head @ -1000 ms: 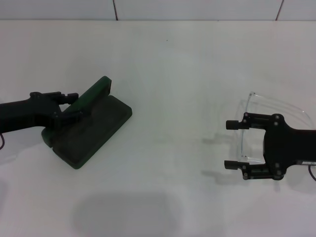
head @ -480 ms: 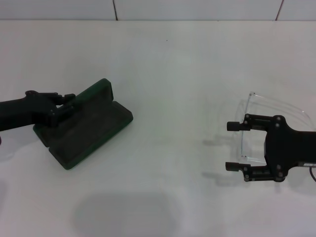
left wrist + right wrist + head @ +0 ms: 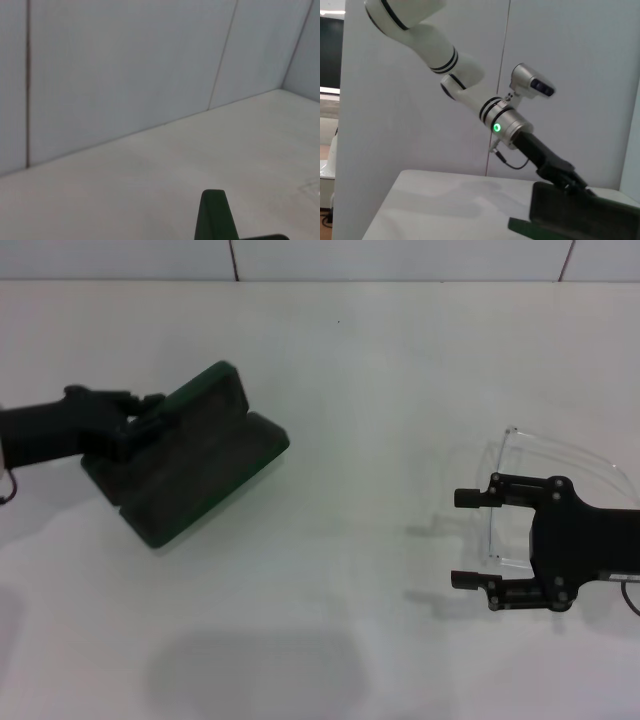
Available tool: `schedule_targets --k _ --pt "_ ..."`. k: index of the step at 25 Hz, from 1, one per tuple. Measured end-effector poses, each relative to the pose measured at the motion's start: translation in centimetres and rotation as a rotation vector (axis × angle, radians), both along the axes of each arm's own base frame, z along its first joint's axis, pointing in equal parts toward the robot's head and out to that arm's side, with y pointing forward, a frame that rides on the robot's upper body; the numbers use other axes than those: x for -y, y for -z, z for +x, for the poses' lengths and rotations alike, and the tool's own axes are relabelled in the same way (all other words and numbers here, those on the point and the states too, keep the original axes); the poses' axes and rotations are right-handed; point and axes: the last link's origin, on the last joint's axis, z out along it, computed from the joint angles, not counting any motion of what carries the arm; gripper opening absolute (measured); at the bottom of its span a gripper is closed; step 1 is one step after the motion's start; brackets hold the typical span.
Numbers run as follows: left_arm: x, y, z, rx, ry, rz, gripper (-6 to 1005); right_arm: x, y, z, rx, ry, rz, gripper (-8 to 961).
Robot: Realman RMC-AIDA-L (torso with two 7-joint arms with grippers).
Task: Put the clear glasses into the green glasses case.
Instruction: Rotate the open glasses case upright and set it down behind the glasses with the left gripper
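Note:
The green glasses case lies open on the left of the white table, its lid standing up at the far side. My left gripper is shut on the lid's left edge. A green corner of the case shows in the left wrist view. The right wrist view shows the case from the side, with the left arm behind it. The clear glasses lie at the right. My right gripper hovers over them, open, with one thin arm of the glasses running between its fingers.
The white table runs back to a pale panelled wall. A faint shadow falls on the table's front. Only bare tabletop separates the case from the glasses.
The left gripper has shifted the case farther back and a little toward the middle, and the lid now leans farther back. The right gripper has barely moved.

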Motion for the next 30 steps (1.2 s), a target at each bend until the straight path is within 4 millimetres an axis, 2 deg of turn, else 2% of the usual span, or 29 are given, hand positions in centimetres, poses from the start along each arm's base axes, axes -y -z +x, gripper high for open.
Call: schedule_targets --k 7,15,19,26,30 --pt "-2.3 1.6 3.9 -0.025 0.200 -0.032 219 0.2 0.1 0.1 -0.005 0.007 -0.001 719" --pt "-4.6 5.1 9.7 -0.163 0.575 -0.113 218 1.4 0.8 0.1 -0.023 -0.021 -0.011 717" --pt "-5.1 6.9 11.3 -0.233 0.689 -0.152 218 2.2 1.2 0.4 -0.023 -0.027 -0.016 716" --pt "-5.7 8.6 14.0 -0.248 0.720 -0.240 217 2.9 1.7 0.6 -0.027 -0.029 -0.016 715" --pt "-5.6 9.1 14.6 -0.258 0.713 -0.287 216 3.0 1.8 0.6 -0.026 -0.030 -0.024 714"
